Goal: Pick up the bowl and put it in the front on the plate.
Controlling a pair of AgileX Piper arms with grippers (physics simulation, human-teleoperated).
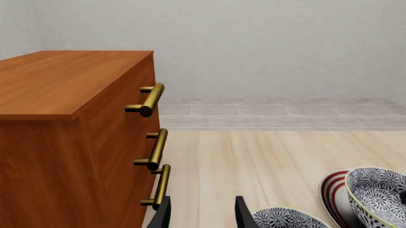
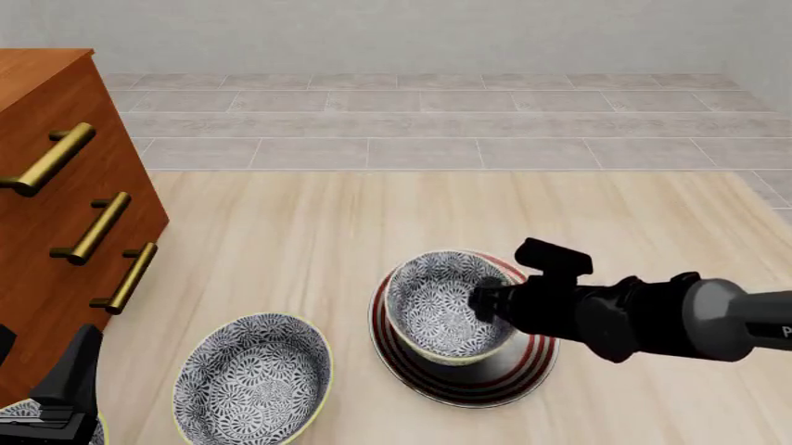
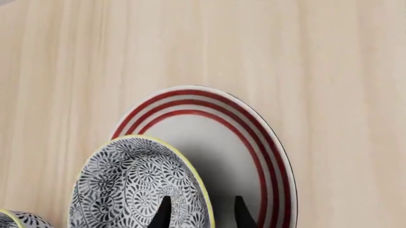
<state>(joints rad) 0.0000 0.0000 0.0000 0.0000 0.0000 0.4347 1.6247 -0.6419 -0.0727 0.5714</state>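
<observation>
Bowl [image 2: 443, 304] and plate [image 2: 520, 375] are seen together in the front view: the patterned bowl sits on the red-ringed plate, tilted, its mouth turned toward the left. The right pincer [image 2: 480, 301] is placed at the bowl's right rim, the dark arm reaching in from the right. In the right wrist view the two fingertips [image 3: 163, 213] straddle the bowl's [image 3: 136, 187] yellow rim, one tip over the patterned inside and the other over the plate's [image 3: 254, 137] white surface outside the wall. The gap between the tips is narrow, and the rim lies within it; whether the wall is actually pinched cannot be told from the pictures.

A second bowl [image 2: 252, 377] of the same pattern rests on the table [image 2: 310, 232] to the left of the right pincer, apart from the plate. The left pincer [image 2: 69, 399] is seen low at the near left, beside a wooden cabinet [image 2: 56, 185] with brass handles [image 2: 96, 228]. Its fingertips [image 1: 240, 211] stand apart with nothing between them, as shown in the left wrist view. A sliver of a third patterned bowl [image 2: 19, 415] is seen just beside the left pincer at the picture's edge.
</observation>
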